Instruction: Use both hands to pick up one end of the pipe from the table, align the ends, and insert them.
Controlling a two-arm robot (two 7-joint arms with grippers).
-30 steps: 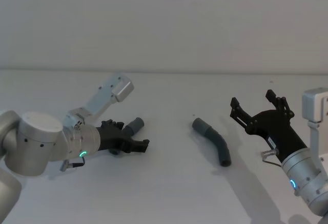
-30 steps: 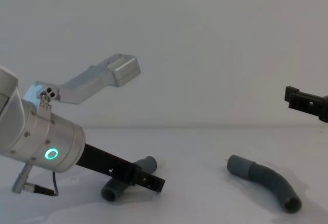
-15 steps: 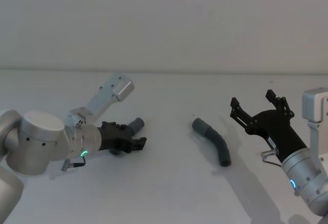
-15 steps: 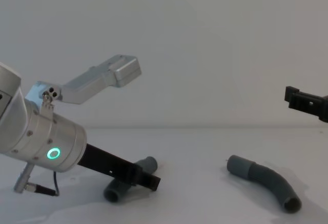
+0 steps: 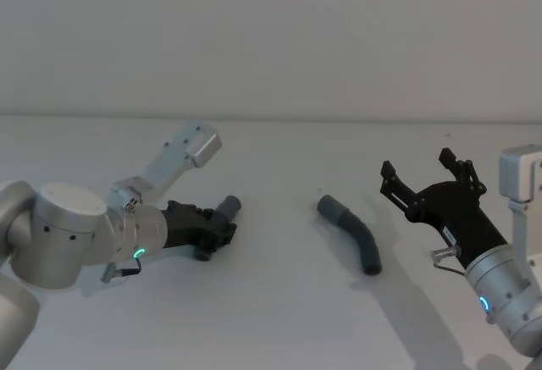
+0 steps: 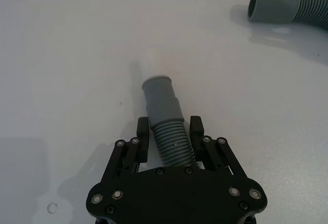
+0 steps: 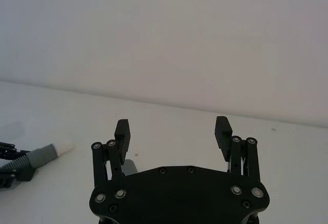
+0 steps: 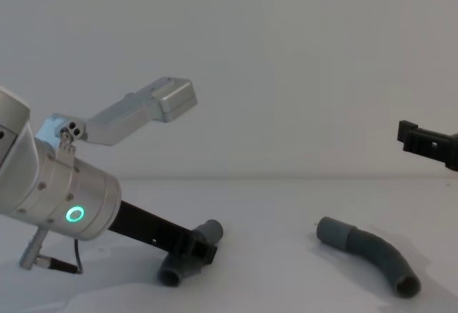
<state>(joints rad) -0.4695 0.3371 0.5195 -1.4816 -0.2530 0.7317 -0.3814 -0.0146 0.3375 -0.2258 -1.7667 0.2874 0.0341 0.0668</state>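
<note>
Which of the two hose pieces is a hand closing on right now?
The left hose piece, its ribbed body between the left hand's closing fingers. The right hose piece lies free on the table.

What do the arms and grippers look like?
The left gripper and right gripper are black jawed linkages dotted with silver screws. Each sits on a silver cylindrical wrist with a ring, green on the left and blue on the right. A thin black cable with a metal plug hangs off the left wrist, beside a silver boxy link.

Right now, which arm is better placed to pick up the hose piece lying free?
Right. The right gripper is open and nearest the free hose piece; the left gripper is closing on the other hose piece.
</note>
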